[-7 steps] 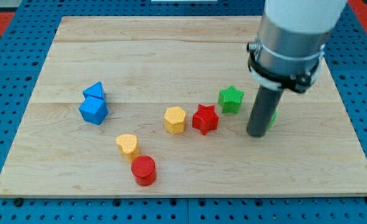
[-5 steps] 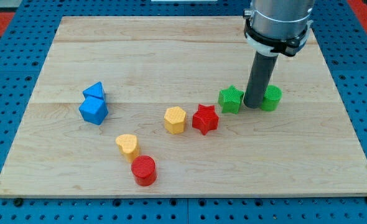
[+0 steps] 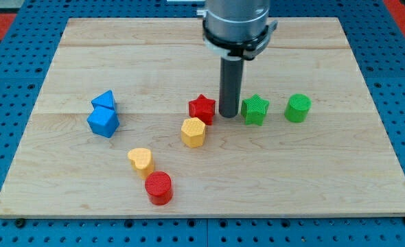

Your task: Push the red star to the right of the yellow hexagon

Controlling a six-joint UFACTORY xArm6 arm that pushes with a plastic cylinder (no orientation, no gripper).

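Observation:
The red star (image 3: 202, 108) lies near the board's middle, just above and slightly right of the yellow hexagon (image 3: 193, 132), almost touching it. My tip (image 3: 228, 114) stands on the board right beside the red star's right side, between it and the green star (image 3: 255, 109). The rod rises straight up from there to the arm's grey body at the view's top.
A green cylinder (image 3: 298, 108) sits right of the green star. Two blue blocks (image 3: 104, 100) (image 3: 103, 122) lie at the left. A yellow heart (image 3: 141, 160) and a red cylinder (image 3: 159, 188) lie below and left of the hexagon. The wooden board (image 3: 120, 55) rests on a blue pegboard.
My tip has moved left, from between the two green blocks to the green star's left. The red star has shifted from the hexagon's right to up and left, above the hexagon.

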